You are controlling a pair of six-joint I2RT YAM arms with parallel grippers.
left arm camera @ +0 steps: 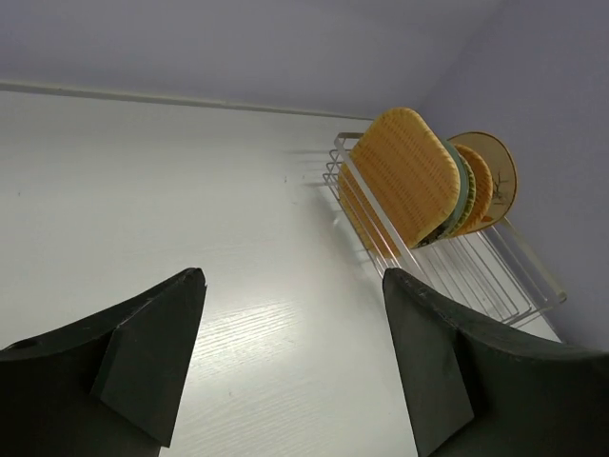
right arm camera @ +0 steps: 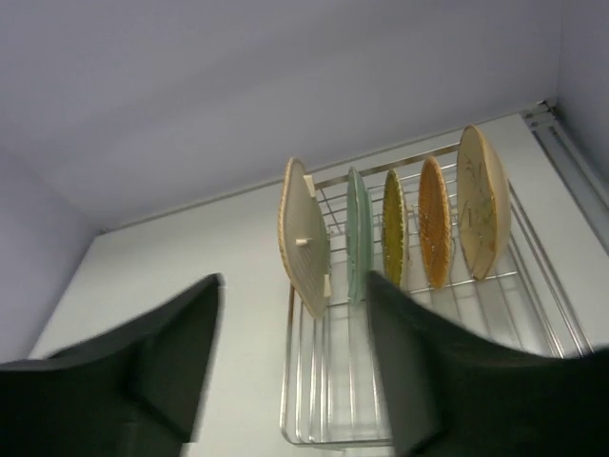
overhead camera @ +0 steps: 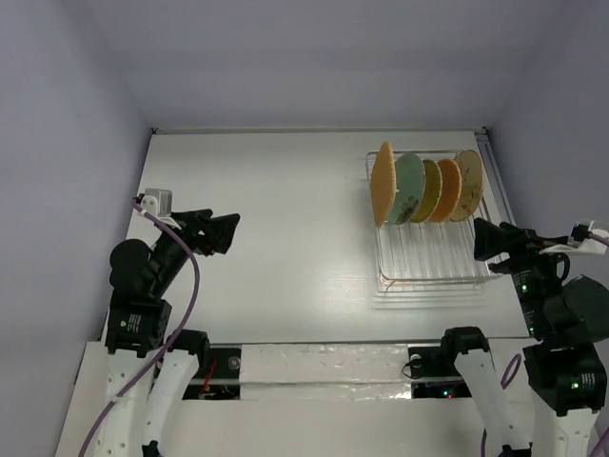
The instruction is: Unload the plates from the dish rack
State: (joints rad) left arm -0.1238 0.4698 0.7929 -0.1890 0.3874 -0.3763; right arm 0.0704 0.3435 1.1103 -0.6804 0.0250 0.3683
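The left claw [overhead camera: 226, 233] hangs spread and empty over the table [overhead camera: 285, 190], well apart from five plates [overhead camera: 428, 188] standing on edge in the rack [overhead camera: 428, 271] far right, with the right claw [overhead camera: 481, 238] spread near it; stiff, probably slick and breakable, best pinched at an upper rim.

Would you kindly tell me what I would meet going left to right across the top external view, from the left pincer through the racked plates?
left pincer → rounded-square orange textured plate → pale green plate → mustard plate → orange plate → beige floral plate
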